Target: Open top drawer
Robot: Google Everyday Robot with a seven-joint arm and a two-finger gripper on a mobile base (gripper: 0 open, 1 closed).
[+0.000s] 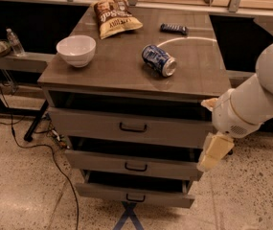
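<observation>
Reaching for handle (pixel 133 127) | top drawer (pixel 93 123) under cabinet top (pixel 121 71), only slightly ajar | gripper (pixel 215 152) at drawer's right end, low; fully open | next: centre on handle, pull straight out, level

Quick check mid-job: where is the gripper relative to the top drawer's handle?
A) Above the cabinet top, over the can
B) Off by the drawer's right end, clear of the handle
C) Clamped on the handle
B: the gripper hangs at the lower right corner of the top drawer front, far to the right of the black handle at the front's middle.
</observation>
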